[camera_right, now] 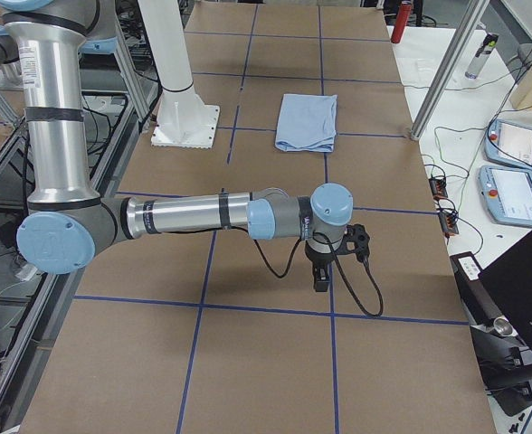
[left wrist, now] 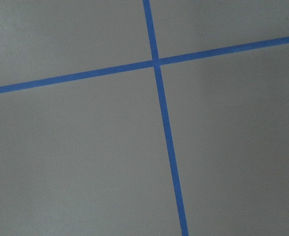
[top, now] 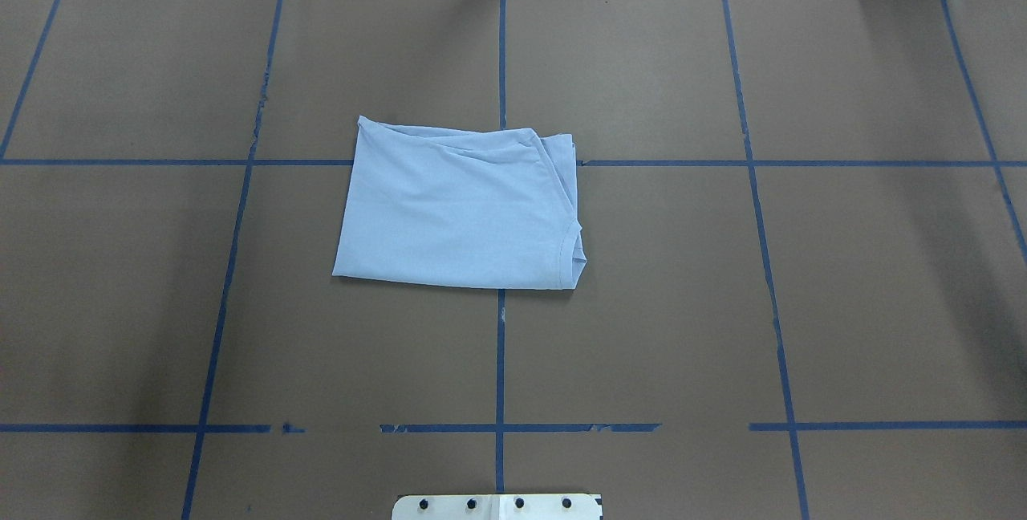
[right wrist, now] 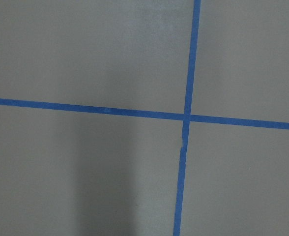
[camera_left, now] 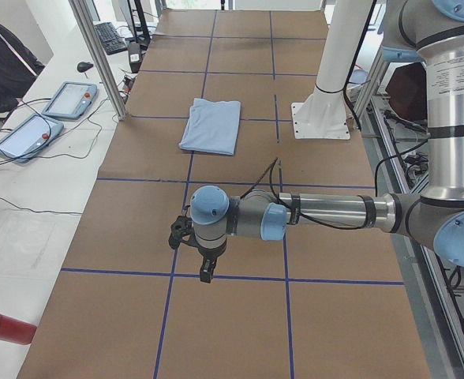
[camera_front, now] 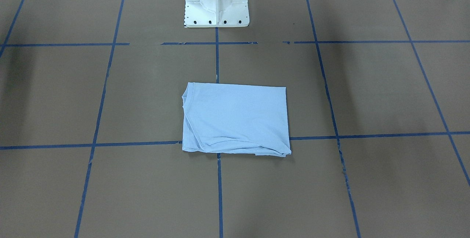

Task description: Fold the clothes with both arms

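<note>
The light blue T-shirt [camera_front: 235,118] lies folded into a flat rectangle at the middle of the brown table [top: 682,303]; it also shows as the T-shirt [top: 461,211], the T-shirt [camera_left: 211,125] and the T-shirt [camera_right: 307,122]. Neither arm touches it. In the exterior left view my left gripper [camera_left: 205,273] hangs over the table's left half, far from the shirt. My right gripper [camera_right: 321,280] hangs likewise over the right half. I cannot tell whether either is open or shut. Both wrist views hold only brown table and blue tape lines.
The white pedestal base [camera_front: 216,3] stands at the robot's side of the table. Blue tape lines [top: 501,359] grid the surface. A person [camera_left: 3,67] sits beside teach pendants [camera_left: 27,134] past the far edge. A red cylinder [camera_left: 3,328] lies near the left end.
</note>
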{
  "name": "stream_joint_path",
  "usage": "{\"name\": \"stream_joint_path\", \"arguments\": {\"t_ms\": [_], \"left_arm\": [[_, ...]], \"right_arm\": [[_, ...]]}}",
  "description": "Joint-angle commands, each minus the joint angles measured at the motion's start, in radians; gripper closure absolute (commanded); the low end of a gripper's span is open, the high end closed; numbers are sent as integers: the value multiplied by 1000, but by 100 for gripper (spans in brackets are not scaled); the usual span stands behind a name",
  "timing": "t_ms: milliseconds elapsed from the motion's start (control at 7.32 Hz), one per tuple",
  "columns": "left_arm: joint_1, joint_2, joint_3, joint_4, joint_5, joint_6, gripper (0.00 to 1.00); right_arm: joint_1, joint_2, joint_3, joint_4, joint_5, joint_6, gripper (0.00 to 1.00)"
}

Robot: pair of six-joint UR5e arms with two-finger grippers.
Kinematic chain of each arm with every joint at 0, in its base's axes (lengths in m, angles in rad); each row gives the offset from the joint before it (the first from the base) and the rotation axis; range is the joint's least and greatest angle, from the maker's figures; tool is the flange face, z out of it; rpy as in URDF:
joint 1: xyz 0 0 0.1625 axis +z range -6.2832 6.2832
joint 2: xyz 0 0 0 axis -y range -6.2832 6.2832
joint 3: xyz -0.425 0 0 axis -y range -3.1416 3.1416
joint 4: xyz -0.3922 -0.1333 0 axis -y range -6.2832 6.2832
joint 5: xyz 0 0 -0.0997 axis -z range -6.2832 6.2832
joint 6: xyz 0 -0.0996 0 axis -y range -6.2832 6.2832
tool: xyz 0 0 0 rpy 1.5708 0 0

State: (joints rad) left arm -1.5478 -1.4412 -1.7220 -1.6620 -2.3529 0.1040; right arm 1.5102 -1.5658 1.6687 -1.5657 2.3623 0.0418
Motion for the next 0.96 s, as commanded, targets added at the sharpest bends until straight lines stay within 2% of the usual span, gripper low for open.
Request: {"name": "stream_joint_path", "arguments": {"t_ms": [0,137,547,684,820], "left_arm": [[5,-5,-8,-77,-2,-1,0],[5,-1,-4,-85,-2,0,0],[3,7,-7,-82,-22,0,0],[2,7,-8,-82,-22,0,0],[2,8,-7,-82,-22,0,0]], "right_arm": [[-2,-28,11,71,9,-3,0],[-2,-45,6,79,11,0,0],[-11,-71,72,52,-20,-3,0],[-10,-88,80,52,-105,-5,0],[-10,-98,98,41,-107,-5,0]]}}
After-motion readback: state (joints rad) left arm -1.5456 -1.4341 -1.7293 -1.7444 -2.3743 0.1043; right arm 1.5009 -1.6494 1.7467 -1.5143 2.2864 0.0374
